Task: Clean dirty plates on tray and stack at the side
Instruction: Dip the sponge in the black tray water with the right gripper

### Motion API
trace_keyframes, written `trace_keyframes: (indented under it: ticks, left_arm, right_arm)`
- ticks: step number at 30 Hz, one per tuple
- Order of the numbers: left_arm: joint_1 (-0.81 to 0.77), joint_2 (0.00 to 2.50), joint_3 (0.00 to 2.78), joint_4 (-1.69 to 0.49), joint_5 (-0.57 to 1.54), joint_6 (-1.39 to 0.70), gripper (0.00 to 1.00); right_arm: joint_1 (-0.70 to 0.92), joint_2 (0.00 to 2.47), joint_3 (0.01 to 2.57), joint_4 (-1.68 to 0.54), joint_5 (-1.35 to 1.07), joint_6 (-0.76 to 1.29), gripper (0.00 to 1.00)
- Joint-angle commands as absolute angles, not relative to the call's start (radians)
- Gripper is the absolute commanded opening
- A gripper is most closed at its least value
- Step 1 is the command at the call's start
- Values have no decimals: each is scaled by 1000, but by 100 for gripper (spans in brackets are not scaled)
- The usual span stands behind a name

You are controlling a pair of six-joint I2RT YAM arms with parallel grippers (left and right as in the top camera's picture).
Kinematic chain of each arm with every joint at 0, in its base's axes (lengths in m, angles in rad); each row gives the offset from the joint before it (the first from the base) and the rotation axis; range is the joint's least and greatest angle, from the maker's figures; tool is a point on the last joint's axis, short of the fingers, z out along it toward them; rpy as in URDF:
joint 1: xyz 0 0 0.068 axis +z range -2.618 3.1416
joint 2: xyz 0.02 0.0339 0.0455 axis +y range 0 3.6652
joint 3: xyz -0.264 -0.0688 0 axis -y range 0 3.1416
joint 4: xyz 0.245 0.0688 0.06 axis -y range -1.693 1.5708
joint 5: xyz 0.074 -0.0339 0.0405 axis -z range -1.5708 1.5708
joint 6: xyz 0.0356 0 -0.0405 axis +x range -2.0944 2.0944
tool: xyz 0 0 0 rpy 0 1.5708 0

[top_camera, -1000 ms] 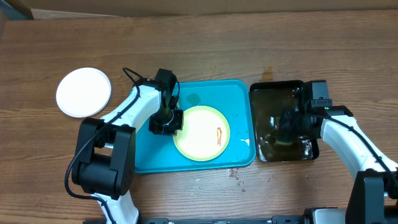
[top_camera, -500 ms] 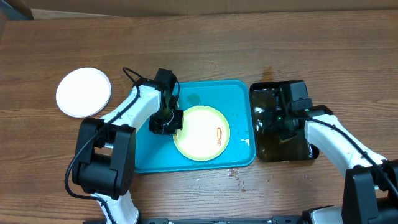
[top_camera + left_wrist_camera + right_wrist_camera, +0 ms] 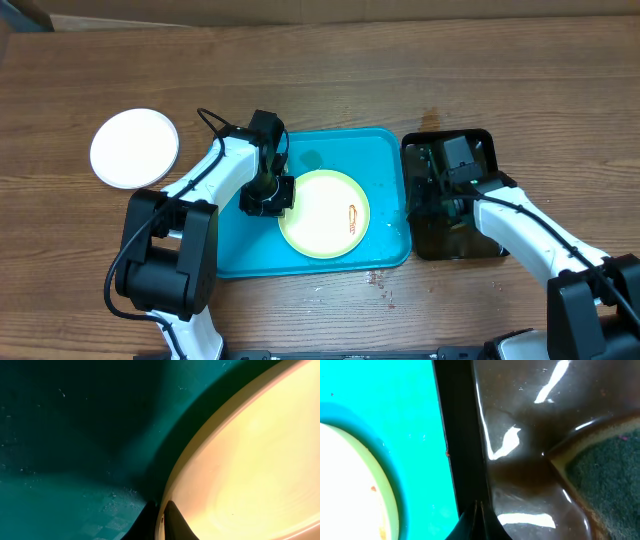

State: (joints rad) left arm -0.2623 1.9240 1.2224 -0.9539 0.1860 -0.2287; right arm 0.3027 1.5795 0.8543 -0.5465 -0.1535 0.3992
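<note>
The wooden worktop (image 3: 330,70) carries the turquoise tray (image 3: 340,150) near its middle. A smaller black tray (image 3: 482,148) sits just beside the turquoise tray's right edge and holds a film of dark liquid.

The pale yellow-green plate (image 3: 325,215) lies flat inside the turquoise tray, toward its front right. A white plate (image 3: 134,148) rests on the worktop well to the left of the tray; from above I cannot tell whether it is a single plate or a stack.

The left gripper (image 3: 268,196) is inside the tray at the yellow-green plate's left rim. The wrist view shows its fingertips clamped on that rim, one on each side.

The right gripper (image 3: 447,195) is over the black tray, near the wall that faces the turquoise tray. Its fingertips lie together with nothing seen between them.

A dark sponge (image 3: 615,475) with a yellowish edge lies in the black tray's liquid. A small reddish-brown smear (image 3: 353,215) marks the yellow-green plate's right side.
</note>
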Motion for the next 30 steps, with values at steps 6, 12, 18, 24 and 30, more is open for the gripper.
trace_keyframes:
  ticks: [6, 12, 18, 24, 30]
  left_arm:
    - [-269, 1909, 1213, -963, 173, -216, 8]
    - [-269, 1909, 1213, -963, 173, -216, 8]
    - [-269, 1909, 1213, -963, 173, -216, 8]
    - [-269, 1909, 1213, -965, 173, -216, 9]
    - [-269, 1909, 1213, -964, 173, -216, 9]
  right_arm:
    - [310, 1583, 850, -543, -189, 425, 4]
    - [310, 1583, 850, -536, -212, 447, 4]
    - [309, 1583, 850, -533, -191, 446, 4]
    - [280, 1570, 934, -614, -120, 376, 29]
    - [252, 1565, 1024, -820, 119, 336, 66]
